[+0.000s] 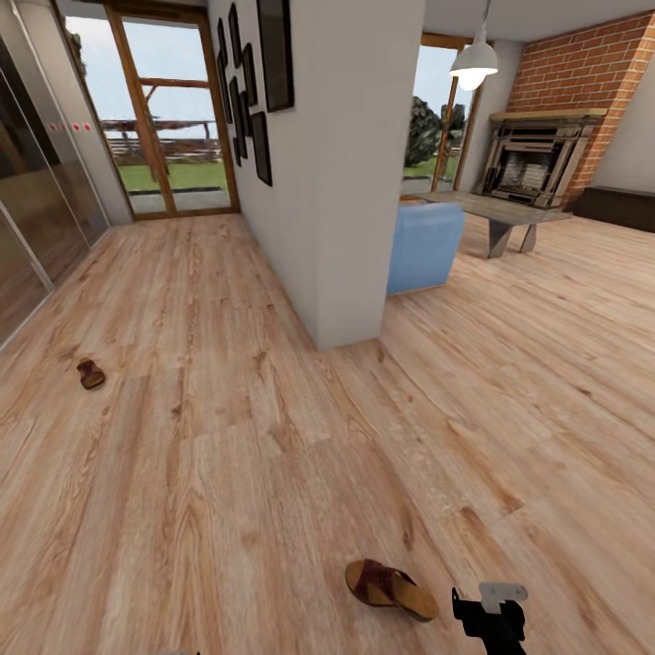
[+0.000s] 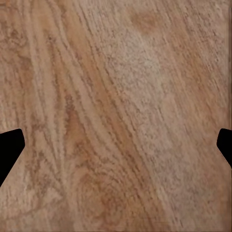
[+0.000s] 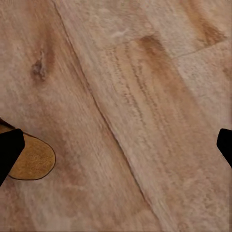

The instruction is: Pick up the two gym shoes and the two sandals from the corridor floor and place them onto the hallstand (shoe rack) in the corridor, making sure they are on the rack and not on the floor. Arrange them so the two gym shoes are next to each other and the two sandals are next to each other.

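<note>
One dark brown sandal [image 1: 391, 587] with a tan footbed lies on the corridor floor [image 1: 227, 437] close in front of me. Its tan heel end [image 3: 31, 159] sits beside one fingertip in the right wrist view. The other sandal [image 1: 90, 373] lies far off to the left on the planks. My right gripper [image 1: 489, 619] hangs just right of the near sandal, open [image 3: 116, 147], with bare floor between its fingers. My left gripper [image 2: 116, 150] is open over bare wood planks. The gym shoes and the hallstand are out of view.
A white partition wall [image 1: 346, 182] with dark picture frames juts into the floor ahead. A blue armchair [image 1: 423, 246], a grey bench table [image 1: 500, 214] and a brick fireplace [image 1: 537, 164] stand beyond it at right. Glass doors [image 1: 173, 118] close the corridor's far end, and mirrored wardrobe panels [image 1: 36, 200] line the left.
</note>
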Tool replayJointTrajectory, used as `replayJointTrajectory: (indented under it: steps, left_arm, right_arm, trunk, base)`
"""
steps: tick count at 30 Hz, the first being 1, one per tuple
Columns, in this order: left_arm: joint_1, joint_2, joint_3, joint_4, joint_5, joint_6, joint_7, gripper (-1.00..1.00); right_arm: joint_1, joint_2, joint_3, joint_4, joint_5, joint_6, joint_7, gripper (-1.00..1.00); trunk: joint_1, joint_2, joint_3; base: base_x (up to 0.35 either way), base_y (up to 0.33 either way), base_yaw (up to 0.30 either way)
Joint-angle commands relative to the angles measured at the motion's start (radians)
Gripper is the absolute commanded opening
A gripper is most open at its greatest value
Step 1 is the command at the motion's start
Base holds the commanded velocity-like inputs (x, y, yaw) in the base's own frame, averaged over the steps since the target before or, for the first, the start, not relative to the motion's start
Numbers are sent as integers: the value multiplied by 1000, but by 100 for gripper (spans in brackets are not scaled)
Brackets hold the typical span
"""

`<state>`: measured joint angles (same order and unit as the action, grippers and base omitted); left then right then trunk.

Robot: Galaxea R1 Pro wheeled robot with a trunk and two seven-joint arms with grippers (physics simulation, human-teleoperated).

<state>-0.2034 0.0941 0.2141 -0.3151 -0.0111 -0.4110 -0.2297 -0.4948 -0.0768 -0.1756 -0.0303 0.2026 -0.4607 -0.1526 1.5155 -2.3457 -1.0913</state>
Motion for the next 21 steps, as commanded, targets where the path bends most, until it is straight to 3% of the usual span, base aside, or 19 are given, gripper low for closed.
replayJointTrajectory:
  steps: [1, 14, 21]
  left_arm:
    - [-1, -1, 8, 1, -1, -2, -9, 100]
    - [-1, -1, 8, 1, -1, -2, -9, 100]
    - [-1, -1, 8, 1, -1, -2, -9, 100]
  right_arm:
    - [-1, 0, -7, 1, 11, -3, -4, 100]
    - [-1, 0, -7, 2, 11, -3, -4, 100]
    - [-1, 0, -7, 2, 11, -3, -4, 100]
  trunk:
    - [0, 0, -1]
    - [0, 0, -1]
    - [0, 0, -1]
  base:
    - [89, -78, 0]
    - [24, -18, 0]
    - [144, -73, 0]
